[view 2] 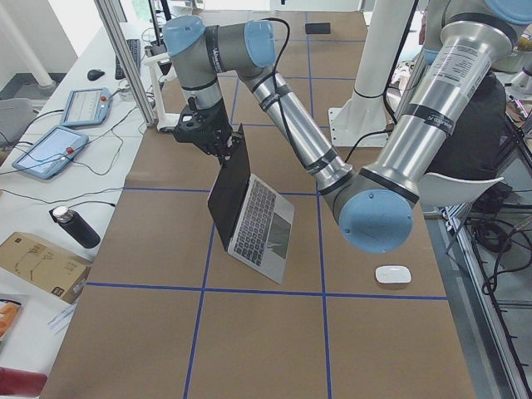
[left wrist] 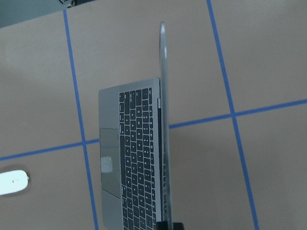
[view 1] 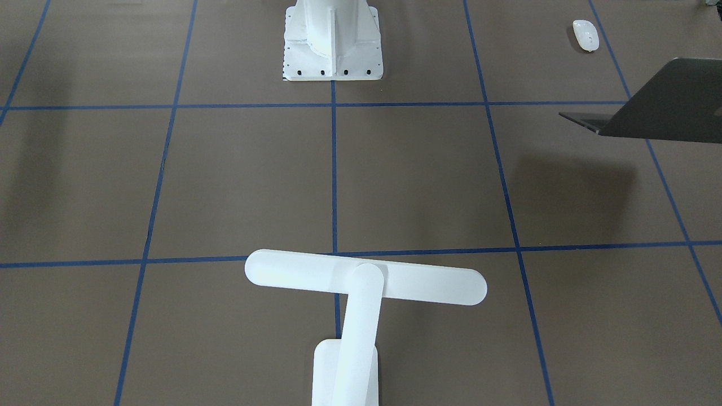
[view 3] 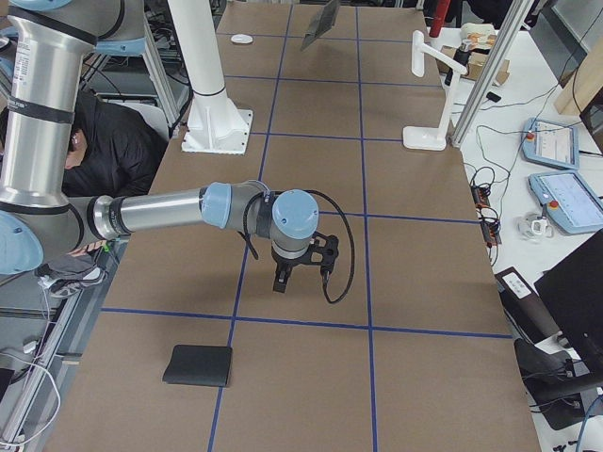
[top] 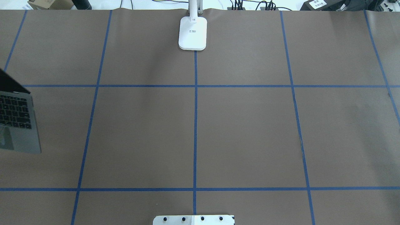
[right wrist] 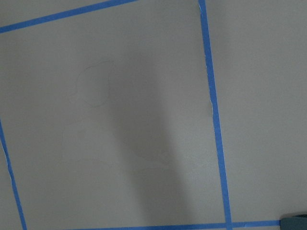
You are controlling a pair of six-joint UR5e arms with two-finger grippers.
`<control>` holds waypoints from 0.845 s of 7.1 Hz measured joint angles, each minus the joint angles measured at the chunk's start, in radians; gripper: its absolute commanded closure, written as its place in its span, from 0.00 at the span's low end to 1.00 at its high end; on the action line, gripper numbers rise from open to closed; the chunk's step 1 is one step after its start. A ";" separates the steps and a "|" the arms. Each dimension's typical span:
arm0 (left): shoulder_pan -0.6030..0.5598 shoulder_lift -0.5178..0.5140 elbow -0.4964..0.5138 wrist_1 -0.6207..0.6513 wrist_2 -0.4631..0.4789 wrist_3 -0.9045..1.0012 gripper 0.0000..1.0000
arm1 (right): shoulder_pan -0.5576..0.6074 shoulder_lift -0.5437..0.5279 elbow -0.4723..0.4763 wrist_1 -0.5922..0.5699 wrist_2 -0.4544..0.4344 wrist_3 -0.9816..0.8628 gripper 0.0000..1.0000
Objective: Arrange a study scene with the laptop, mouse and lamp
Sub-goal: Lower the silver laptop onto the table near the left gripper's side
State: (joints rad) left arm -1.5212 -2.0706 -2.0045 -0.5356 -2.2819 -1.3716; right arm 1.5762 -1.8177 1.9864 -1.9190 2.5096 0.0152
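Lamp (view 1: pixel 361 316) standing, laptop (view 2: pixel 259 220) open, mouse (view 2: pixel 392 273) nearby

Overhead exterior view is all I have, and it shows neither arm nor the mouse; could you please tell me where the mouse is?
Observer: The mouse lies flat on the table, apart from the laptop, on the robot's side of it.
Operator: Thank you. Is the left arm near the laptop?
Observer: Yes, the left gripper is at the top edge of the raised screen; it is clamped.
Operator: And the right arm?
Observer: The right gripper hangs over bare table; a black mat lies nearby, apart from it.
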 measured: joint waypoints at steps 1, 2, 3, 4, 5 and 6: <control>0.047 -0.036 -0.002 0.002 -0.022 -0.065 1.00 | 0.000 0.000 -0.002 0.000 0.000 0.000 0.00; 0.093 -0.069 -0.005 0.002 -0.046 -0.137 1.00 | 0.001 0.000 -0.004 -0.001 0.001 0.001 0.00; 0.128 -0.099 -0.005 0.002 -0.076 -0.205 1.00 | 0.001 0.001 -0.004 -0.001 0.002 0.002 0.00; 0.167 -0.129 -0.005 0.000 -0.095 -0.275 1.00 | 0.001 0.002 -0.003 -0.001 0.002 0.003 0.00; 0.214 -0.158 -0.003 -0.001 -0.103 -0.347 1.00 | 0.001 0.003 -0.003 -0.002 0.002 0.003 0.00; 0.264 -0.186 0.002 -0.001 -0.105 -0.417 1.00 | 0.001 0.003 -0.003 -0.002 0.002 0.003 0.00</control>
State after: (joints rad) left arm -1.2570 -2.2567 -2.0025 -0.5371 -2.3873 -1.7885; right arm 1.5770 -1.8143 1.9833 -1.9205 2.5118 0.0183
